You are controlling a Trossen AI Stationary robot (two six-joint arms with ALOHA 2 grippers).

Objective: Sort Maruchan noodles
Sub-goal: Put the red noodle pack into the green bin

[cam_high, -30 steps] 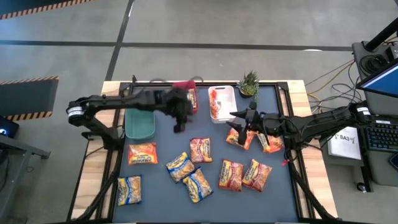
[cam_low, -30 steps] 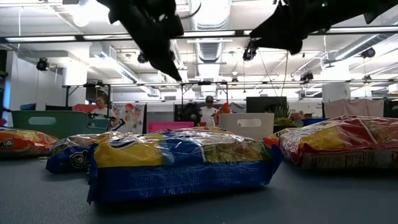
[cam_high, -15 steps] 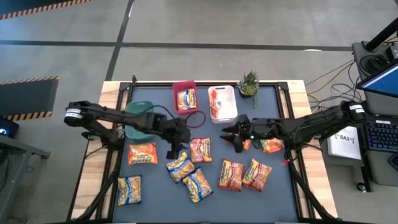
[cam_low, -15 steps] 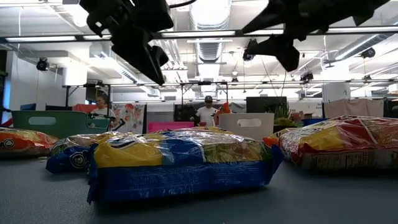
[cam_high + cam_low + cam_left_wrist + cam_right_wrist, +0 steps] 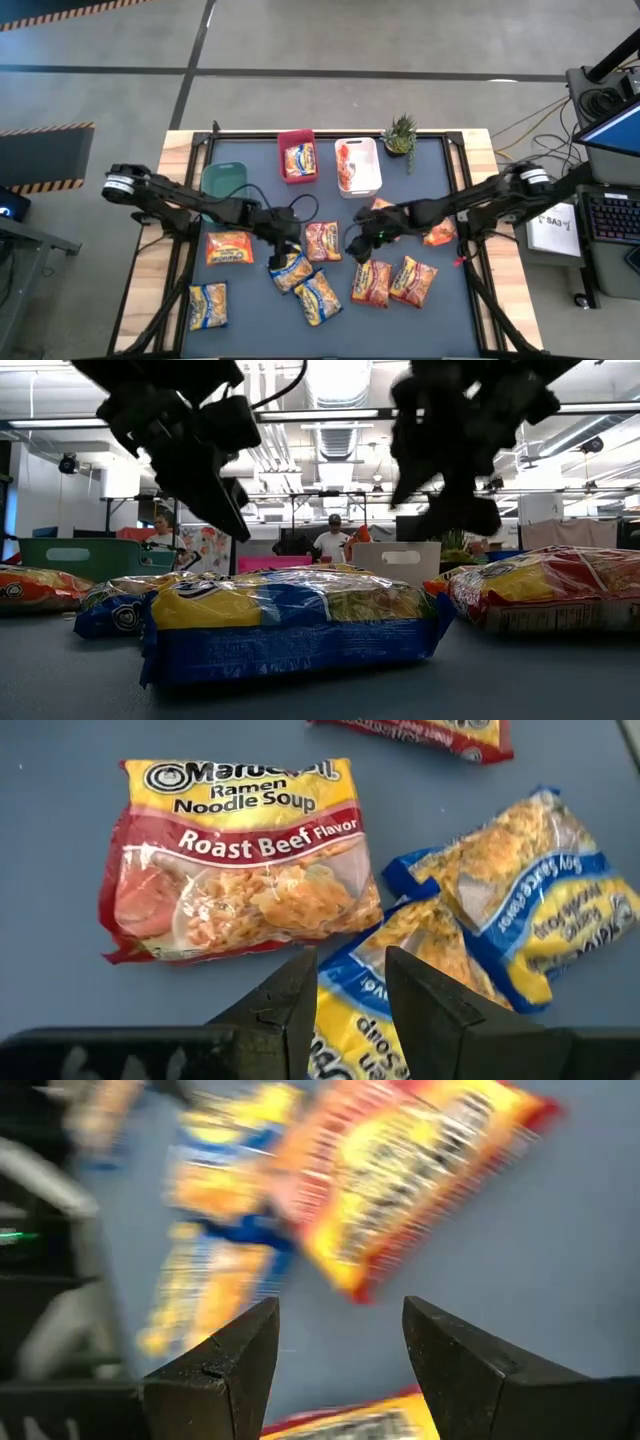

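The left gripper (image 5: 346, 1010) hung with its fingers parted by a narrow gap, nothing between them, just above a yellow-and-blue packet (image 5: 405, 990) near the table's middle; a Roast Beef packet (image 5: 235, 855) lay just beside it; the right gripper (image 5: 335, 1350) stood with its jaws apart and empty, over bare mat beside a red-orange packet (image 5: 420, 1175); the remaining Maruchan noodles lay scattered flat on the dark table (image 5: 250, 320), one in the red bin (image 5: 297, 158); the white bin stood at the back edge, by a small plant (image 5: 400, 133), and the green bin at the left side.
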